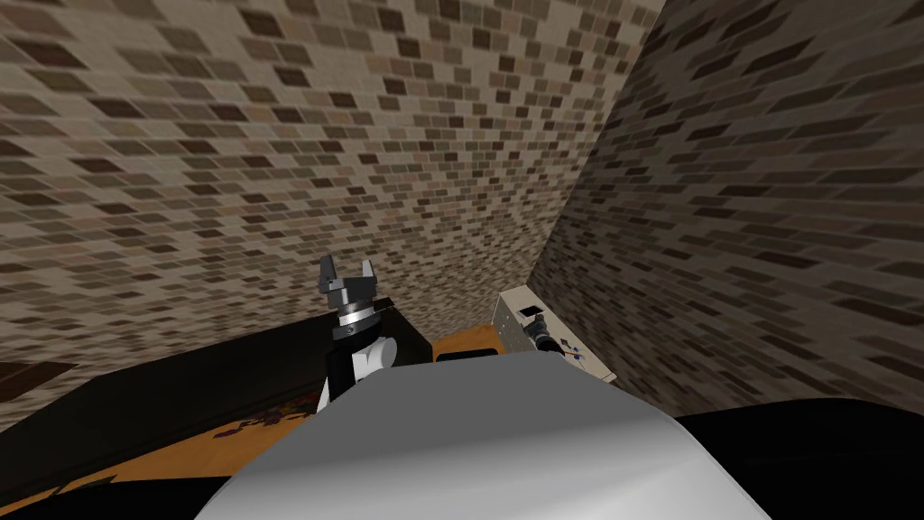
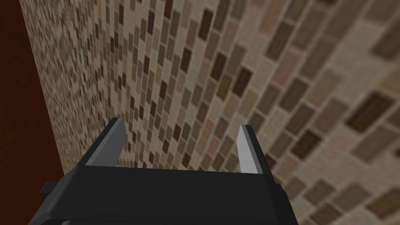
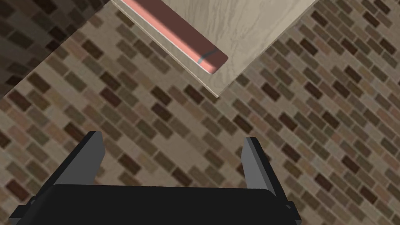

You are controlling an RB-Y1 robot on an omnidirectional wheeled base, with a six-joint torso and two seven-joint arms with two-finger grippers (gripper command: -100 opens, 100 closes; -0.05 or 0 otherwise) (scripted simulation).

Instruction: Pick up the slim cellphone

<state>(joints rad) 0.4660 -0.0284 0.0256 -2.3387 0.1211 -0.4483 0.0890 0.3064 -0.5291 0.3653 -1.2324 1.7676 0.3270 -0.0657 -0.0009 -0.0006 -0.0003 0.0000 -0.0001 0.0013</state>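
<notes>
Open-fingered on left gripper [image 2: 182, 123] and right gripper [image 3: 172, 136], short of thin pink cellphone [image 3: 175, 35] at table [image 3: 250, 27] edge: probably light, rigid, slick; pinch long edges.

Walls [image 1: 271, 135] brown-tan brick; panel [image 3: 250, 23] pale wood-grain; floor [image 1: 180, 451] orange.

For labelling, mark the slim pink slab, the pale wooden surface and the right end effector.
slim pink slab [image 3: 175, 27]: right wrist view, dark red face.
pale wooden surface [image 3: 250, 27]: right wrist view, bare part.
right end effector [image 3: 172, 137]: right wrist view, between fingertips.
</notes>
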